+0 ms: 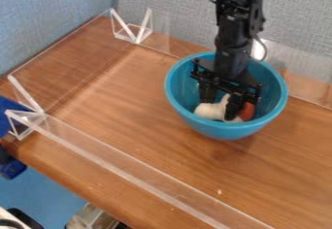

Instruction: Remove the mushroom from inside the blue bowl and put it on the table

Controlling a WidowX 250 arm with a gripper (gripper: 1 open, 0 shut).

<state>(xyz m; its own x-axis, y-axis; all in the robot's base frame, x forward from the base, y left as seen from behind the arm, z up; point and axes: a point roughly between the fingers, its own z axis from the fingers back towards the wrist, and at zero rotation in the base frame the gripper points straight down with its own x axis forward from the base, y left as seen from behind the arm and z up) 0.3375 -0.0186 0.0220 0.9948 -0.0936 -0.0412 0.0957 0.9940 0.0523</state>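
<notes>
The blue bowl (183, 105) stands on the table (116, 97) at the right, near the back strip. Inside it lies the mushroom (208, 110), its cream stem pointing left and its reddish-brown cap to the right, partly hidden by a black finger. My gripper (227, 107) reaches straight down into the bowl from above. Its fingers (232, 104) stand close on either side of the mushroom and look closed on it. The mushroom still rests low in the bowl.
Low clear acrylic strips (123, 160) border the tabletop, with triangular brackets at the back (131, 25) and at the left (23, 116). Bare wood stretches to the left and front of the bowl. A grey backdrop rises behind.
</notes>
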